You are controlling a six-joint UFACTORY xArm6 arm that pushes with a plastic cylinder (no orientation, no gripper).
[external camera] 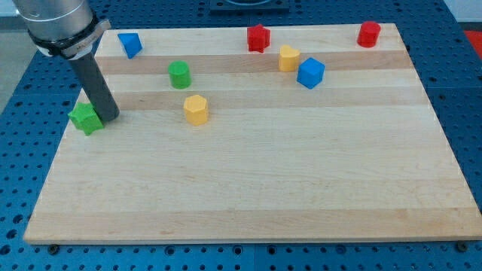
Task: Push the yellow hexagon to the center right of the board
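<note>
The yellow hexagon (196,109) stands on the wooden board (256,188), left of the middle in the upper half. My tip (109,118) rests on the board at the view's left, right beside a green star block (86,118) and touching or nearly touching its right side. The tip is well to the left of the yellow hexagon, with bare board between them.
A green cylinder (179,74) stands above and left of the hexagon. A blue block (129,44) is at the top left. A red star-like block (258,38), a yellow block (288,57), a blue cube (309,73) and a red cylinder (369,34) lie along the top.
</note>
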